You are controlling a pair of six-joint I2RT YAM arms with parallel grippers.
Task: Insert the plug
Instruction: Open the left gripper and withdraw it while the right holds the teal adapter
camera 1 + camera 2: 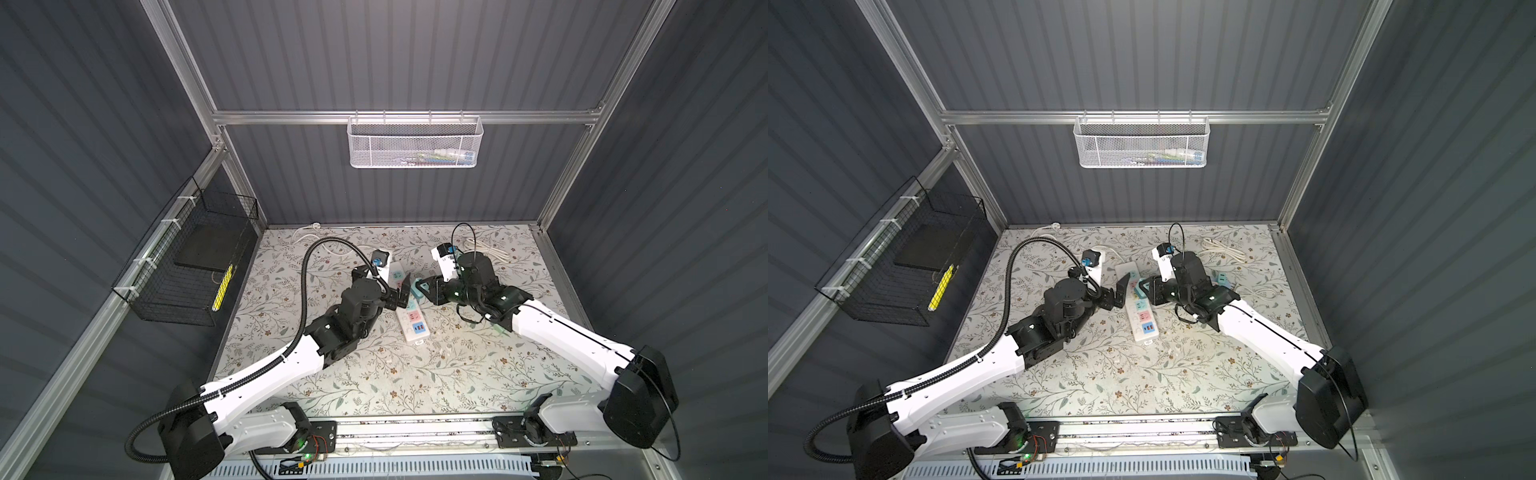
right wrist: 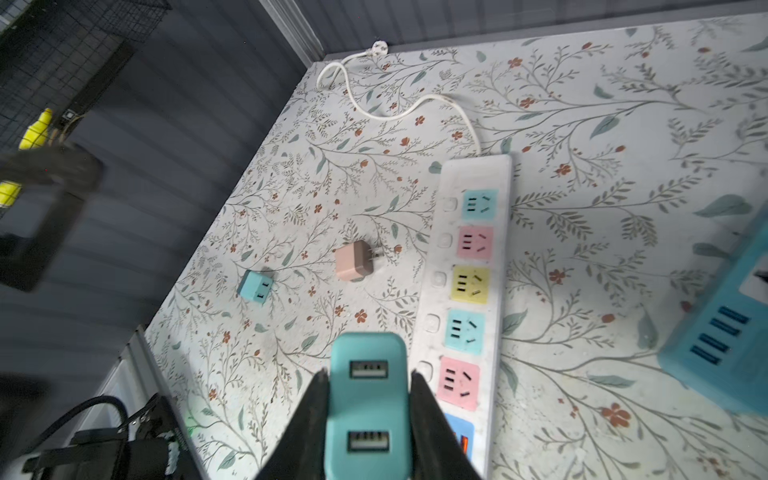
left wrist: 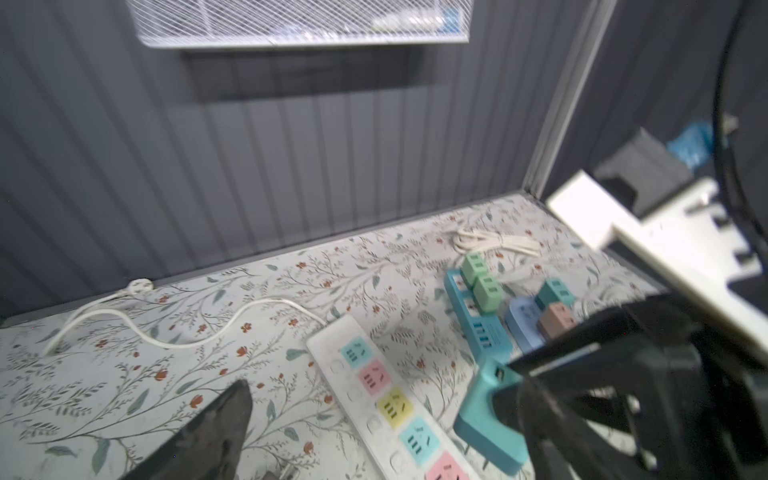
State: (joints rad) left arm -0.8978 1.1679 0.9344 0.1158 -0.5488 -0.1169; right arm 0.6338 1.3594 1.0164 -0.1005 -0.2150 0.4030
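Observation:
My right gripper (image 2: 368, 382) is shut on a teal plug (image 2: 368, 407) that has two USB ports facing the wrist camera. In the left wrist view the plug (image 3: 490, 419) hangs with its prongs down, just above and beside the white power strip (image 3: 374, 399), apart from it. The strip (image 1: 409, 320) lies mid-table with teal, pink and yellow sockets (image 2: 469, 291). Across the strip from the plug, my left gripper (image 1: 401, 293) stands open and holds nothing. Both of its fingers (image 3: 208, 436) show in the left wrist view.
A blue power strip (image 3: 478, 324) with green plugs and a paler blue one (image 3: 525, 324) lie behind the right arm. A beige plug (image 2: 353, 262) and a small teal cube (image 2: 255, 286) lie loose left of the white strip. A coiled white cable (image 1: 490, 249) lies at the back right.

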